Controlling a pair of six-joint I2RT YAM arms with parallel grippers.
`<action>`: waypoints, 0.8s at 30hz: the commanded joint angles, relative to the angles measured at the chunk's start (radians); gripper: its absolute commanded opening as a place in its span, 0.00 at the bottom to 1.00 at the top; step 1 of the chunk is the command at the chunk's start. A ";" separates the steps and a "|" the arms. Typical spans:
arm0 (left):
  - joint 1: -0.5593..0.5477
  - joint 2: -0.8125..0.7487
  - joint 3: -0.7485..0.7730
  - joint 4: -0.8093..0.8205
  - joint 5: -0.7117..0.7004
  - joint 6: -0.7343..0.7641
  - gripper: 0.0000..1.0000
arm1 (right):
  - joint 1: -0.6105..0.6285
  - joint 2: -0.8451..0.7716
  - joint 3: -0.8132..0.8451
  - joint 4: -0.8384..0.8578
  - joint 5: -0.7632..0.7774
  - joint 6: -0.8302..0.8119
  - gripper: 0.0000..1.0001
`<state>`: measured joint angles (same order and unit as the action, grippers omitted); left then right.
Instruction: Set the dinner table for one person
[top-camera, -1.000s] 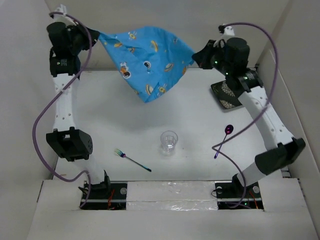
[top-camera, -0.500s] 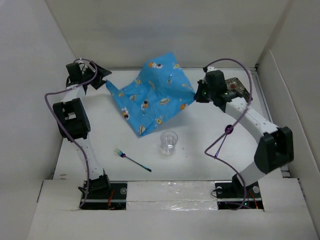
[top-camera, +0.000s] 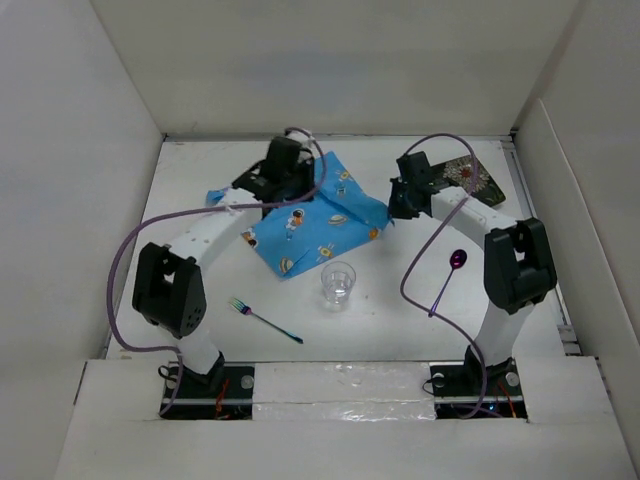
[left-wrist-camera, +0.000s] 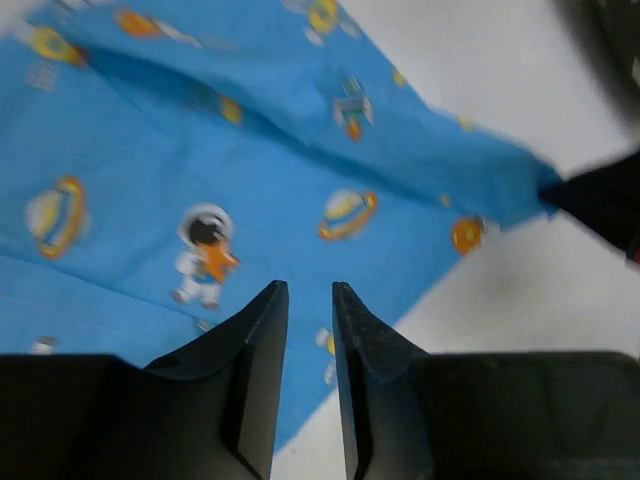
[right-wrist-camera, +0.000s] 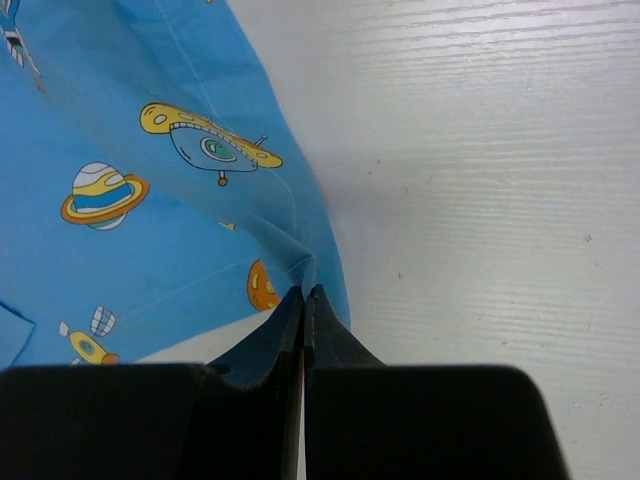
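Note:
The blue space-print placemat (top-camera: 315, 215) lies rumpled on the white dinner table (top-camera: 390, 325), behind the middle. My right gripper (top-camera: 396, 207) is shut on the placemat's right corner (right-wrist-camera: 300, 265), low over the table. My left gripper (top-camera: 285, 195) hovers over the placemat's left half (left-wrist-camera: 250, 170). Its jaws stand a narrow gap apart with nothing between them (left-wrist-camera: 310, 290). In the right wrist view the jaw tips (right-wrist-camera: 304, 292) pinch the cloth's hem.
A clear glass (top-camera: 338, 283) stands just in front of the placemat. A fork (top-camera: 264, 320) lies to its front left. A purple spoon (top-camera: 452, 270) lies at the right under the right arm's cable. A dark patterned plate (top-camera: 480, 182) sits behind the right arm.
Both arms brought the placemat down from mid-air onto the table. The left gripper let go of its corner, swung right over the cloth and widened its jaws. The right gripper kept its hold.

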<state>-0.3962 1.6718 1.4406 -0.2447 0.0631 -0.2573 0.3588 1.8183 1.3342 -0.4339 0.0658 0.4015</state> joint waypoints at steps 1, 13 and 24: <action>-0.122 0.032 -0.083 -0.185 -0.175 0.086 0.23 | -0.056 -0.014 0.025 0.047 -0.012 0.040 0.00; -0.268 0.086 -0.233 -0.145 -0.233 0.089 0.46 | -0.100 0.053 0.102 0.054 -0.118 0.082 0.04; -0.268 0.161 -0.238 -0.091 -0.238 0.124 0.35 | -0.100 0.033 0.059 0.081 -0.141 0.088 0.11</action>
<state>-0.6655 1.8149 1.2098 -0.3546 -0.1669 -0.1570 0.2588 1.8740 1.3869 -0.3988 -0.0635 0.4793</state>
